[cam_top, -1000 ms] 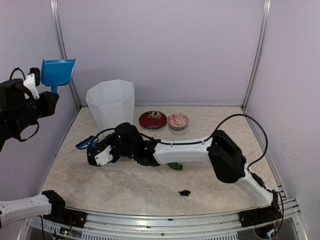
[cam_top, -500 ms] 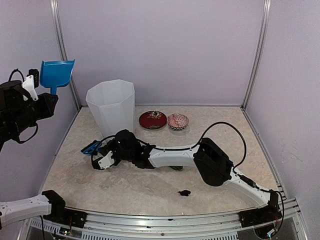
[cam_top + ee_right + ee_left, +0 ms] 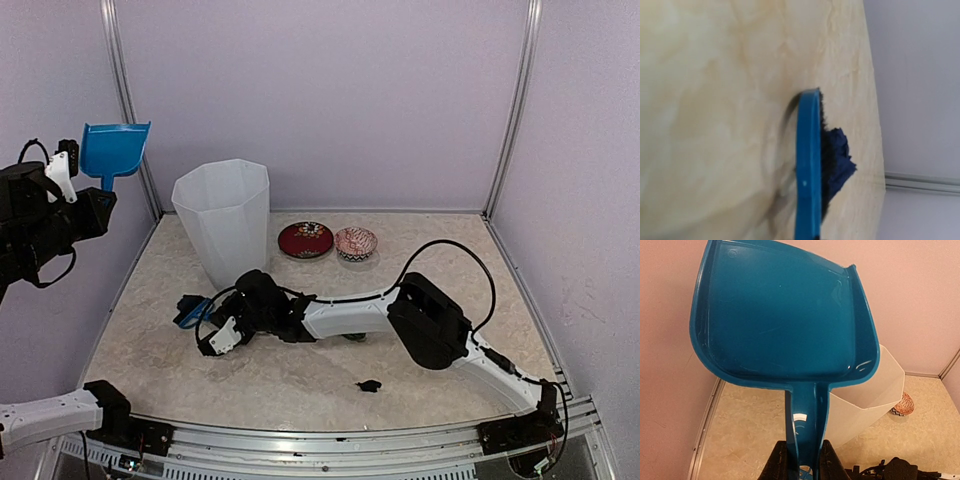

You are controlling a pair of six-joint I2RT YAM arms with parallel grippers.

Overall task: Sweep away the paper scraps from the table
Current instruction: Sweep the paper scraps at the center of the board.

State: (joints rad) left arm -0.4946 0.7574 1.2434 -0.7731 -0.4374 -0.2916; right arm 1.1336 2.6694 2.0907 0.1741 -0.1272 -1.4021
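Observation:
My left gripper (image 3: 98,186) is raised at the far left and shut on the handle of the blue dustpan (image 3: 115,148). In the left wrist view its black fingers (image 3: 783,463) clamp the handle (image 3: 807,430) and the pan looks empty. My right arm reaches across the table (image 3: 440,250) to the left. Its gripper (image 3: 212,322) holds the blue brush (image 3: 190,310) low on the surface. In the right wrist view the brush (image 3: 807,185) presses a navy paper scrap (image 3: 841,159) against its bristles; the fingers are out of frame. A black scrap (image 3: 369,385) lies near the front.
A white bin (image 3: 222,215) stands at the back left, also in the left wrist view (image 3: 867,410). A red bowl (image 3: 305,240) and a pink patterned bowl (image 3: 355,243) sit behind the right arm. A green scrap (image 3: 352,335) shows partly under the forearm.
My right gripper has lowered the brush to the table. The left arm and dustpan have stayed put.

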